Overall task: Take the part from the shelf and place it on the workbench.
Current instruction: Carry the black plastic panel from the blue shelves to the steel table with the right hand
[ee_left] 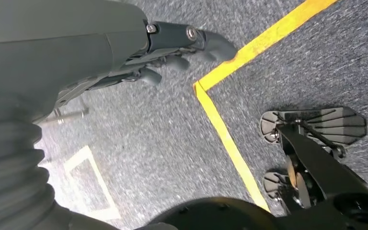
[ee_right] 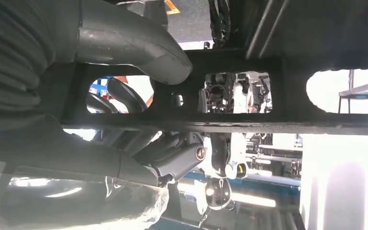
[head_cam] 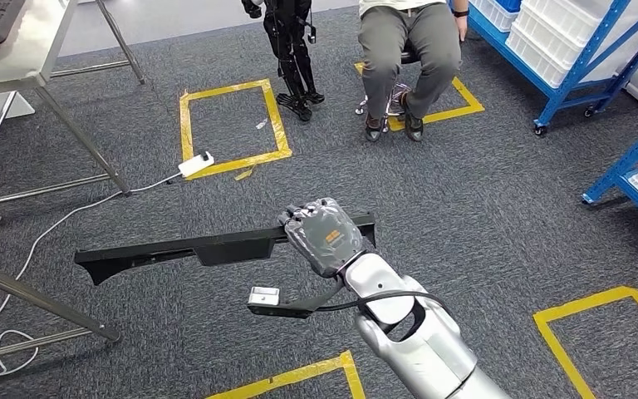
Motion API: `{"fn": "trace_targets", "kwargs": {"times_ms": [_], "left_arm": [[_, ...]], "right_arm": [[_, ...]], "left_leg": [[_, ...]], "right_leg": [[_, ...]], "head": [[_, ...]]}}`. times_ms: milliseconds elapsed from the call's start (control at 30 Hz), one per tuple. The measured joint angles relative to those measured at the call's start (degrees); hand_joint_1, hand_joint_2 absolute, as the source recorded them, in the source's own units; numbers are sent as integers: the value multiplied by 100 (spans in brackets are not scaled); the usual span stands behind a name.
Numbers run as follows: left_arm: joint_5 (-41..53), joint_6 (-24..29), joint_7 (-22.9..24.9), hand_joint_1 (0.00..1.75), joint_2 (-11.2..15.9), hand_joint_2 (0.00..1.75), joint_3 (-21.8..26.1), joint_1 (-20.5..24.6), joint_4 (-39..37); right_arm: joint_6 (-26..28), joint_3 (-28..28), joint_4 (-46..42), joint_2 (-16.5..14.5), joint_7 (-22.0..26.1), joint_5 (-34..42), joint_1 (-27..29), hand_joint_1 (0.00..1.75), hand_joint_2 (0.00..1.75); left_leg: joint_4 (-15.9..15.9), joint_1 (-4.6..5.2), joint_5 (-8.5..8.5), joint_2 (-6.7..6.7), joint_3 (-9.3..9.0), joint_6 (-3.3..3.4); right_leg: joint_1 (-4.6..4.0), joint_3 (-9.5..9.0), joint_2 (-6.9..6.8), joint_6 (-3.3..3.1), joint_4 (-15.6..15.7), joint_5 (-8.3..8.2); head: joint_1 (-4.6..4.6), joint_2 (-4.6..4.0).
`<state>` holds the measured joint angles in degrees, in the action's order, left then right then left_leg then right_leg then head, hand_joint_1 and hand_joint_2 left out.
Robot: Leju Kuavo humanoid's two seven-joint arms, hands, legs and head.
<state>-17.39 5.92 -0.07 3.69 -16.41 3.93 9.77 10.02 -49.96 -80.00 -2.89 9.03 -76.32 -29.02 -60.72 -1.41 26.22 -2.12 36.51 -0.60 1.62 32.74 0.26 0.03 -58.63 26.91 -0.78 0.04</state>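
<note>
While gripped near one end by right hand (head_cam: 326, 235), long black part (head_cam: 216, 247) held level above carpet (head_cam: 482, 208), sticking far out toward metal surface (head_cam: 17, 50). Fingers (ee_right: 124, 96) wrapped through an opening in the part. Looks stiff, light, but lever-heavy; likely to droop or twist. Better taken nearer its middle. Left hand (ee_left: 172, 52) hanging, fingers loosely apart, holding nothing.

So the floor (head_cam: 482, 216) is dark grey carpet with yellow tape squares (head_cam: 231, 126) marked on it, and a white power strip (head_cam: 196, 164) sits right on the edge of one, its white cable (head_cam: 58, 223) snaking off across the carpet. Steel table legs (head_cam: 75, 125) stand on it at the left, blue shelf racks (head_cam: 577, 79) on castors at the right.
</note>
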Motion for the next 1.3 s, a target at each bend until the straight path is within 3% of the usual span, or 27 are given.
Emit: {"fn": "trace_targets", "kwargs": {"times_ms": [100,133,167,200,267,333,433,500,600,633,667,700,767,833,933,1000,1100,1167,1200,1300], "left_arm": [[1,-2,0,0,-1,175,0,9,1],[2,-3,1,0,-1,175,0,8,1],[4,-4,1,0,-2,175,0,5,0],[5,-4,2,0,-2,175,0,3,0],[8,-4,1,0,-2,175,0,9,0],[8,-4,0,0,-2,175,0,21,0],[8,-2,0,0,0,175,0,25,-1],[14,-5,0,0,-2,175,0,26,-2],[33,-2,0,0,-4,175,-1,33,-2],[35,3,1,0,-4,175,-1,32,-2],[36,6,1,0,-4,175,-1,28,-2],[36,5,2,0,-6,175,-1,25,-2],[36,3,3,0,-11,175,-2,22,-2],[34,5,6,0,-15,175,-2,20,-2],[33,7,23,0,-15,175,-2,-4,-5],[32,4,39,0,-20,175,-3,-12,-8],[33,2,57,0,-26,175,-4,-6,-9],[36,-2,69,0,-28,175,-4,-8,-9],[38,-4,76,0,-28,175,-4,-10,-9],[43,-3,87,0,-28,175,-4,-1,-9]], "right_arm": [[-3,0,1,-13,5,-1,5,171,175],[-4,-1,1,-13,7,-1,10,171,175],[-5,-3,2,-13,9,-1,13,171,175],[-5,-6,2,-13,12,-1,14,171,175],[-5,-10,1,-21,17,-1,9,171,175],[-5,-12,1,-28,19,-1,-2,171,175],[-5,-19,2,-27,18,-1,-23,171,175],[-5,-23,1,-20,21,-1,-44,171,175],[-6,-24,10,14,24,-2,-34,171,175],[-7,-25,16,30,25,-2,-23,171,175],[-7,-25,22,43,25,-3,-14,171,175],[-7,-26,26,53,26,-4,-10,171,175],[-7,-26,28,62,28,-5,-15,171,175],[-7,-26,27,63,28,-5,-21,171,175],[-6,-26,26,56,28,-13,-23,171,175],[-4,-22,25,49,26,-29,-35,171,175],[-4,20,23,54,4,-60,-71,171,175],[-20,80,15,68,-14,-100,-117,171,175],[-40,117,7,76,-18,-116,-161,171,175],[-112,224,-22,87,-20,-126,-365,171,175]], "left_leg": [[-1142,-10,533,170,554,-44],[-1381,-11,591,180,676,-46],[-1400,-11,538,188,691,-41],[-1175,-11,385,204,578,-27],[-358,11,27,345,152,13],[151,58,-119,456,-102,57],[240,101,-144,365,-111,129],[294,90,-185,299,-137,203],[308,86,-200,177,-147,266],[307,87,-200,125,-145,269],[305,86,-200,73,-145,268],[303,85,-200,24,-149,266],[289,87,-194,-69,-152,244],[261,103,-182,-143,-132,188],[252,67,-187,-185,-94,84],[88,37,-71,-57,-22,29],[-914,16,434,156,452,-38],[-1384,10,557,185,696,-53],[-1298,9,459,195,658,-47],[-218,36,-33,340,91,18]], "right_leg": [[-44,-3,-102,-88,3,15],[-57,-3,-137,-94,3,19],[-67,-6,-169,-97,2,22],[-74,-12,-199,-99,2,25],[-100,-24,-250,-92,-1,37],[-135,-19,-296,-68,-4,50],[-138,3,-366,5,-16,76],[-129,99,-270,31,-235,204],[-110,596,-86,-23,-1260,626],[-105,747,-70,-16,-1539,700],[-99,808,-62,14,-1626,687],[-92,749,-56,60,-1476,582],[-54,408,17,151,-729,261],[-26,146,103,156,-168,54],[-40,98,84,63,-61,-10],[-31,75,39,-12,-33,-33],[-64,58,-59,-103,-21,-27],[-90,57,-128,-112,-22,-20],[-98,55,-158,-114,-23,-18],[-129,46,-224,-102,-26,-9]], "head": [[-13,0],[-11,0],[-13,0],[-12,0],[-13,0],[-7,0],[1,0],[7,0],[24,0],[25,0],[26,0],[26,0],[29,0],[24,0],[20,0],[11,0],[-4,0],[-3,0],[-3,0],[-1,0]]}}
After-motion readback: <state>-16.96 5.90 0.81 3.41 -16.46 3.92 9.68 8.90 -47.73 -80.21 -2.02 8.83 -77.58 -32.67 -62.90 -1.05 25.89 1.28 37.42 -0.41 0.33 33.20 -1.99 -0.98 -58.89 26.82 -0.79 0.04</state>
